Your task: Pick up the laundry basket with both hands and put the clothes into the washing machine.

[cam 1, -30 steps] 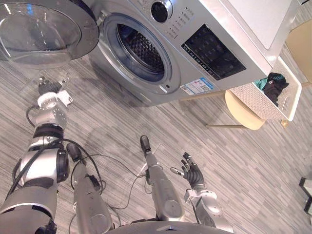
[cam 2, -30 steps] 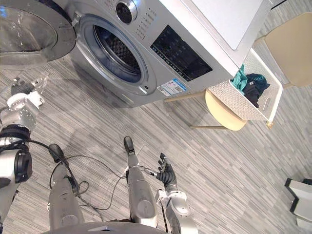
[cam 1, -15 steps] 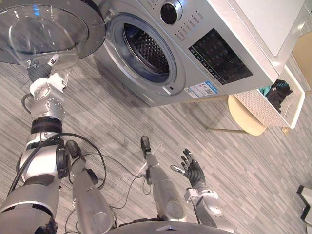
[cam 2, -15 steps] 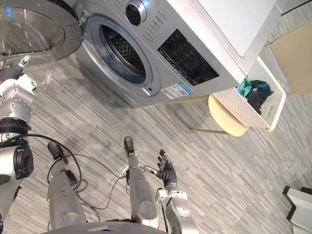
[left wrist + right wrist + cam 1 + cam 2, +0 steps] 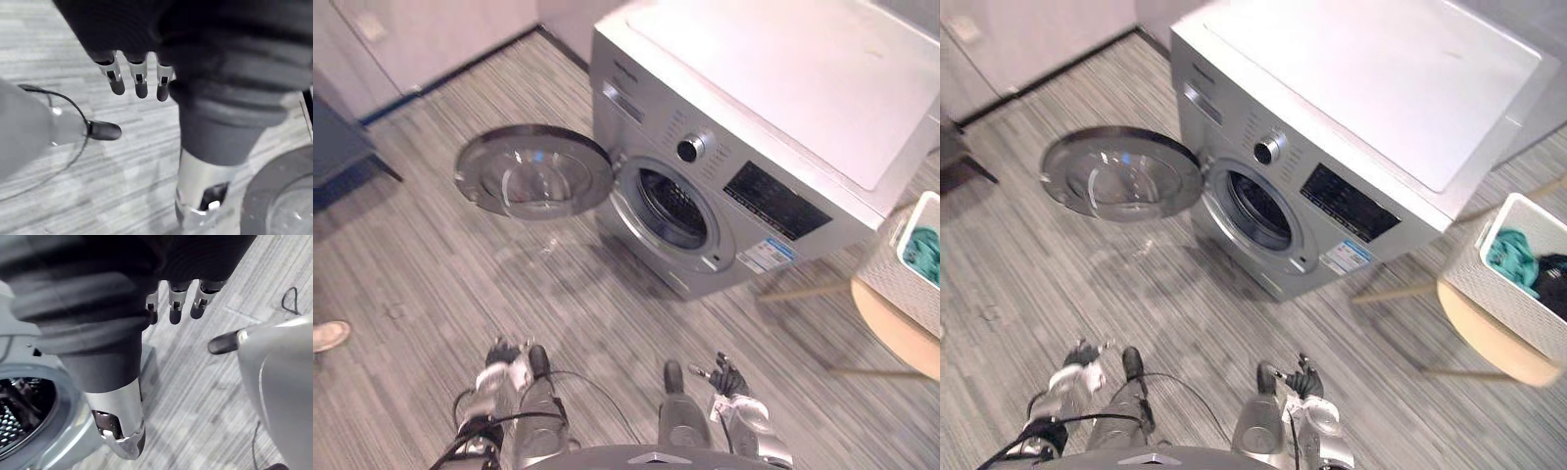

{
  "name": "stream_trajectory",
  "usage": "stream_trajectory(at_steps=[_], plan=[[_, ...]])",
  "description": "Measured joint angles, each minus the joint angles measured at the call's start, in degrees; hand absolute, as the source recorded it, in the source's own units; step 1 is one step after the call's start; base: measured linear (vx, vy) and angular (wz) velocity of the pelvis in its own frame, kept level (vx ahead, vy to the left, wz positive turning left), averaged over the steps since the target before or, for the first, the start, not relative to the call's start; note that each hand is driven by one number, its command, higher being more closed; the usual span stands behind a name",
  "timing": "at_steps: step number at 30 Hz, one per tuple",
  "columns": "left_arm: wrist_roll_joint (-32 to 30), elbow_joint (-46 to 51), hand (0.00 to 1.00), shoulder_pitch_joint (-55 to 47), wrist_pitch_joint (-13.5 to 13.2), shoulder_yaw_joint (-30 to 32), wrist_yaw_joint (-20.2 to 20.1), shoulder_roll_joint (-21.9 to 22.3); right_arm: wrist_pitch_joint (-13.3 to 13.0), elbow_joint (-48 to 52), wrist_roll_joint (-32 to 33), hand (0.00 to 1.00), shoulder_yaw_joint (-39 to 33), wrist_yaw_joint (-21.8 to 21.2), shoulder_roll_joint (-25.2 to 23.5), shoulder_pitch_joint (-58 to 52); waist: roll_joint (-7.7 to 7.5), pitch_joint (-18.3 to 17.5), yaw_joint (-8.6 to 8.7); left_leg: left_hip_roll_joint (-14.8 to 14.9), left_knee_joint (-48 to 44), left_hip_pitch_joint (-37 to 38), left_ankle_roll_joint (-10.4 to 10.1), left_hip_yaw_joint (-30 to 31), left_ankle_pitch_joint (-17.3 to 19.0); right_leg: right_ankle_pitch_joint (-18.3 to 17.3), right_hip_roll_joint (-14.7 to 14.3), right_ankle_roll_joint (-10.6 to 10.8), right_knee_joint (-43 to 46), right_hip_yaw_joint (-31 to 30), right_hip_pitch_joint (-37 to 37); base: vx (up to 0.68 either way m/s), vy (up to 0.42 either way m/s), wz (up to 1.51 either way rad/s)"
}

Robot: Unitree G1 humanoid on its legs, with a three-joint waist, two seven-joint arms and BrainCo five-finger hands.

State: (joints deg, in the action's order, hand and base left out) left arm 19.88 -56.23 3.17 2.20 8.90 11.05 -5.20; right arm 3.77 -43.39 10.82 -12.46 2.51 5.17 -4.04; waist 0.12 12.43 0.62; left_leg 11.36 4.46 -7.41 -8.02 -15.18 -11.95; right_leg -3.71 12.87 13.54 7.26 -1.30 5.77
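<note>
Both hands loose, holding nothing: left hand (image 5: 139,81), right hand (image 5: 175,303). The white lattice laundry basket (image 5: 1494,294) sits well off to the right hand's right on a round tan stool (image 5: 1489,348). The right eye view catches 2 clothes inside, teal cloth (image 5: 1508,257) and a dark piece (image 5: 1552,284).

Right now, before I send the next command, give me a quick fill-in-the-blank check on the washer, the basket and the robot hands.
1. The washing machine has its door swung ___.
2. The laundry basket stands to the robot's ___ of the machine.
3. The teal clothes lie inside the ___.
4. The left robot hand and the right robot hand each hold ___.
Missing words: open; right; basket; nothing.
</note>
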Motion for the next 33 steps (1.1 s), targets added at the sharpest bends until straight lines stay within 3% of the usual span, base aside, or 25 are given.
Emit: stream_trajectory(at_steps=[3,7,10,11,12,14,15,17,18,19,20,22,24,26,30,33], plan=[[-5.8,-3.5,0.00,-4.7,0.6,1.2,-1.0,0.4,0.5,-9.4,-0.9,0.00,-4.9,0.9,0.0,0.9,0.49,-1.7,-0.10,-0.1,0.0,2.8,-0.5,2.8,0.6,-2.0,0.0,-0.4,0.5,2.7,-4.5,-0.02,-0.021,0.43],[-6.4,-6.3,0.00,-9.0,1.1,11.0,-1.5,2.2,1.6,-16.5,-2.3,0.00,-11.8,1.8,0.1,-0.4,1.31,-4.2,-0.03,0.1,0.0,6.1,-0.7,5.4,0.9,-4.7,-0.3,-0.9,2.1,5.2,-9.0,-0.03,-0.040,0.33],[-6.5,-7.3,0.00,-13.2,2.6,19.3,-1.5,4.8,2.4,-17.4,-4.0,0.00,-15.5,1.7,-0.1,-1.6,2.19,-4.6,-0.25,2.0,-7.5,5.5,-0.7,6.2,5.0,-5.6,-1.6,-2.0,2.3,5.1,-12.0,-0.04,-0.072,0.02],[-6.5,-7.3,0.00,-14.7,3.2,22.8,-1.6,6.0,2.7,-17.2,-4.6,0.00,-15.9,1.7,0.1,-2.3,2.71,-5.0,-0.79,3.8,-12.7,3.9,0.6,6.0,7.3,-6.1,-2.8,-3.2,3.2,4.8,-12.0,-0.06,-0.091,-0.28],[-6.5,-7.3,0.00,-16.2,4.0,24.7,-1.7,6.6,2.7,-16.8,-4.6,0.00,-15.8,1.8,0.1,-2.3,2.52,-5.1,-1.19,4.6,-16.8,3.0,3.8,6.0,9.6,-6.4,-3.5,-3.4,4.1,4.2,-12.0,-0.06,-0.082,-0.30],[-6.5,-7.3,0.00,-16.8,4.6,25.1,-1.9,7.7,2.8,-16.3,-4.6,0.00,-15.7,1.9,0.1,-2.7,3.03,-5.2,-1.99,4.7,-21.2,2.1,7.6,6.1,12.0,-6.7,-3.5,-3.7,5.2,3.0,-11.8,-0.05,-0.016,-0.30],[-6.4,-7.2,0.00,-16.4,4.5,27.0,-2.0,9.2,2.7,-15.6,-4.5,0.00,-15.7,2.0,0.6,-2.3,3.98,-5.2,-2.47,3.4,-28.2,0.2,5.4,7.7,16.0,-6.6,-3.2,-3.8,6.4,1.4,-10.8,-0.07,0.041,-0.43],[-6.2,-7.1,0.00,-16.3,4.2,27.1,-1.9,9.9,2.6,-15.0,-4.2,0.00,-15.9,1.9,0.4,-1.6,4.42,-5.5,-2.78,-0.7,-33.9,-0.6,1.6,10.7,21.2,-6.8,-2.6,-3.3,7.7,-0.9,-9.3,-0.08,0.149,-0.57],[-6.0,-6.9,0.00,-16.3,4.0,26.3,-2.0,9.9,2.6,-13.4,-3.9,0.00,-15.7,1.8,-0.2,-1.5,4.36,-5.7,-3.05,-2.9,-34.5,-0.4,2.6,12.2,25.3,-6.9,-2.4,-3.2,8.3,-3.6,-8.3,-0.07,0.200,-0.76],[-6.0,-6.6,0.00,-16.5,3.9,25.5,-1.9,9.0,2.6,-12.7,-3.8,0.00,-15.2,1.8,-0.7,-1.6,4.49,-6.3,-3.16,-3.4,-33.1,0.0,2.9,10.8,25.4,-6.8,-2.2,-4.2,7.5,-5.6,-7.8,-0.05,0.170,-0.73],[-6.1,-5.6,0.00,-16.6,3.8,24.3,-2.0,7.8,2.5,-11.3,-3.3,0.00,-14.3,1.8,-2.4,-2.0,2.49,-7.3,-2.78,-4.5,-30.2,0.9,3.9,9.8,24.7,-6.1,-2.0,-5.9,5.5,-6.5,-7.8,-0.04,0.153,-0.44],[-6.3,-3.0,0.00,-15.7,2.7,23.1,-1.9,7.2,2.1,-11.1,-3.3,0.00,-12.8,1.8,-4.6,-1.7,0.45,-8.4,-2.63,-4.8,-23.6,3.4,4.2,7.8,22.0,-4.4,-2.2,-7.9,3.8,-6.9,-7.7,0.00,0.045,-0.35],[-6.6,-1.6,0.00,-14.4,2.1,22.0,-2.0,7.2,1.6,-10.8,-3.3,0.00,-11.1,1.8,-5.5,-1.2,0.25,-8.8,-2.23,-5.3,-17.2,6.1,3.8,7.0,19.7,-3.3,-3.7,-9.5,2.0,-5.0,-7.9,0.00,-0.030,-0.22],[-7.8,-1.3,0.00,-12.8,2.1,18.7,-1.9,6.9,1.4,-9.8,-2.6,0.00,-10.8,1.9,-5.5,-2.5,0.16,-10.5,-1.82,-6.7,-8.5,8.5,3.6,7.0,14.9,-3.2,-3.3,-9.3,-0.3,-4.2,-7.5,0.04,-0.028,0.11],[-8.8,-1.4,0.00,-9.1,2.1,13.0,-2.0,7.7,0.9,-8.9,-1.6,0.00,-10.7,1.9,-5.0,-3.3,0.72,-10.4,-0.92,-6.3,-3.5,10.2,3.0,7.0,12.5,-3.3,-4.5,-9.2,1.5,-4.4,-5.1,0.08,-0.066,0.05],[-9.0,-1.4,0.00,-6.2,2.2,12.4,-2.6,6.7,0.8,-8.6,-1.0,0.00,-9.4,1.9,-5.2,-2.2,-0.91,-9.0,-0.62,-4.6,-5.6,8.3,2.1,3.4,11.8,-3.7,-6.7,-8.2,9.9,-7.7,2.8,0.02,-0.111,-1.00]])
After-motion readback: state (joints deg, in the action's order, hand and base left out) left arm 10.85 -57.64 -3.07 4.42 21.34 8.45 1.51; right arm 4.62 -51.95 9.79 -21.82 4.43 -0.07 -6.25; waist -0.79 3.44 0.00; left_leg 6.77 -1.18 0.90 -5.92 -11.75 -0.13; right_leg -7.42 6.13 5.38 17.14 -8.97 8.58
